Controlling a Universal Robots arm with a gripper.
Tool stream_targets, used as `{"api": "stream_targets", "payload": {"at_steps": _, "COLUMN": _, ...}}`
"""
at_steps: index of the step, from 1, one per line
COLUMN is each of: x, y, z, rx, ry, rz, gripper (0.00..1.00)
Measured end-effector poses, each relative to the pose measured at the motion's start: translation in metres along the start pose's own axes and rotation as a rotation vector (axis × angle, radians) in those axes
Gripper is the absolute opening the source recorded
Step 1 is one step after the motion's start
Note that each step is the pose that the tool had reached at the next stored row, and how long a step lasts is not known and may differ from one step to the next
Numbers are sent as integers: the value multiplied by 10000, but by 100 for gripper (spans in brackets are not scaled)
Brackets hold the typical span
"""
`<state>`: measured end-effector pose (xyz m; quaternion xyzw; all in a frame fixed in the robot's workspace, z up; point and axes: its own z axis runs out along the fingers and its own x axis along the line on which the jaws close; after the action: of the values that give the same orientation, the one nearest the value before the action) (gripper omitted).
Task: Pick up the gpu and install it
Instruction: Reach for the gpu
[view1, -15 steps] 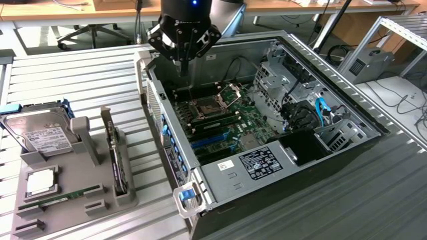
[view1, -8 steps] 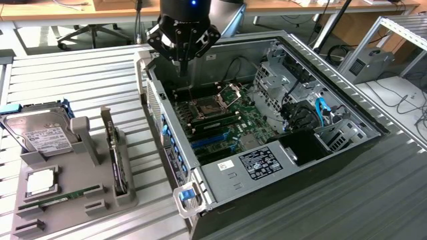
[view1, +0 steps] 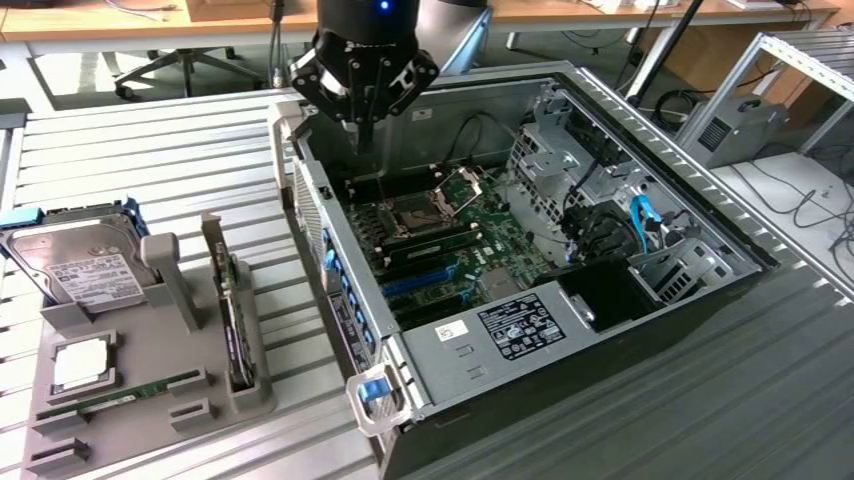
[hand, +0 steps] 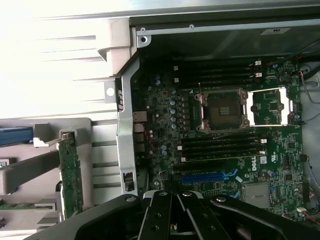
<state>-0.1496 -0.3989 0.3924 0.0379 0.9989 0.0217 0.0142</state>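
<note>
- While the jaws are shut on nothing, the gripper (view1: 363, 138) hangs over the open case (view1: 310, 215), above the far end of the board (view1: 454, 250). It is well apart from the gpu (view1: 238, 325).
- The gpu stands on its thin edge in a slot of the grey holder (view1: 134, 350). The holder lies on the surface (view1: 147, 160), on the exterior view's left of the case.
- Its long axis runs from far to near in the exterior view, roughly along the case's side wall. What looks like the silver bracket is at the far end. In the wrist view the card's green face shows at a slant.
- Risk: shut jaws brought down on the card would strike its top edge rather than straddle it.
- Risk: the card is thin and tall, so an off-centre grip could tilt it and bind it in the slot.
- Risk: the drive (view1: 78, 272) and memory stick (view1: 120, 396) sit in the same holder, so a wide approach could knock them.
- Risk: at the blue slots (view1: 416, 287), a skewed card could miss the connector, or its bracket could catch the case wall.
</note>
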Motion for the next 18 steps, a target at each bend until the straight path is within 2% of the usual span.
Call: {"api": "stream_targets", "payload": {"at_steps": 18, "x": 72, "y": -5, "z": 1, "rx": 0, "ry": 0, "rz": -1, "gripper": 11}}
